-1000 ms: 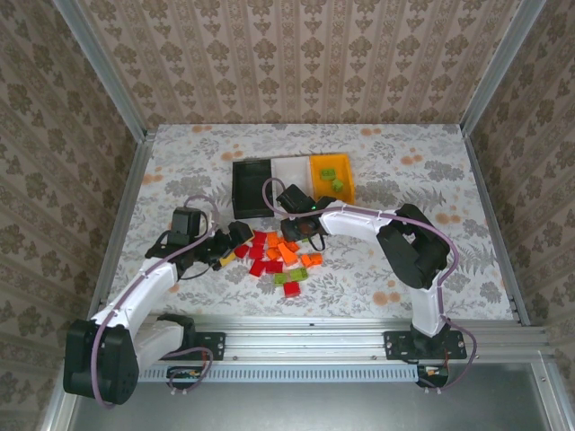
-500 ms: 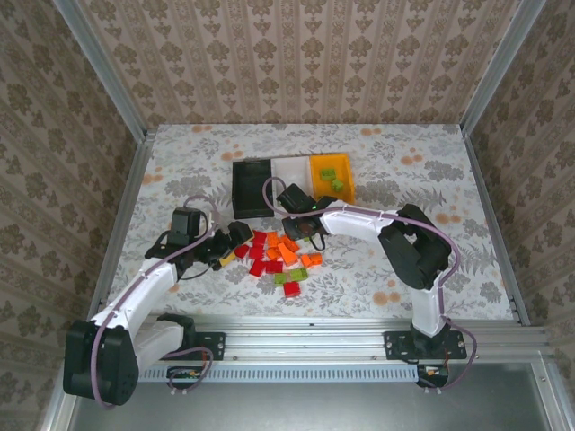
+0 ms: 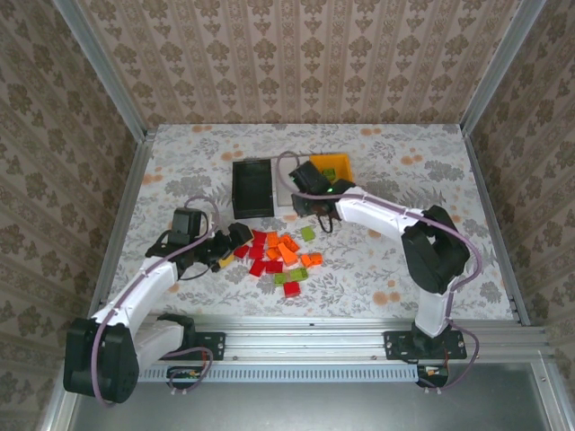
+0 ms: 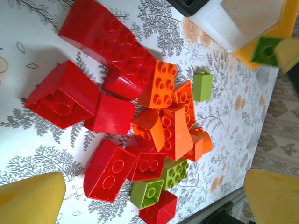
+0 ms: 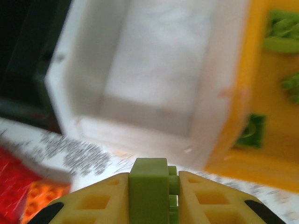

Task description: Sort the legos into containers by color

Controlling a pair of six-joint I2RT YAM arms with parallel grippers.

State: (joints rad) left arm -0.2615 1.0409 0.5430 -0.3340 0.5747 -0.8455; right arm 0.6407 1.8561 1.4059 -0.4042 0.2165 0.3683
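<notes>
Right gripper [image 5: 149, 189]: jaws pinched on a light green brick [image 5: 148, 179], held upright between the yellow fingers [image 5: 100, 200]. A second ago this gripper was down on the pile [image 3: 278, 256] in the middle of the table [image 3: 404, 260]. Now it has swung toward the far side and hangs above the near wall of the white bin [image 5: 126, 133], off the table, brick not touching anything.

So the pick is done and the carry is underway. The orange-yellow bin [image 5: 243, 93] sits just right of the white one and already holds green bricks [image 5: 280, 37]; judging by that, the drop belongs there, and the gripper needs to shift further right before opening. Releasing here would likely put green in the white bin or on the table in front of it.

With the arm gone from the pile, a lone green brick [image 3: 308, 233] shows at the pile's far right edge, apart from the rest. The black bin [image 3: 234, 189] stands at the left end of the row.

Left gripper [image 3: 235, 242]: jaws spread wide, nothing between them, parked at the left edge of the pile, same spot as before. Plenty of red, orange and green bricks remain on the table.
</notes>
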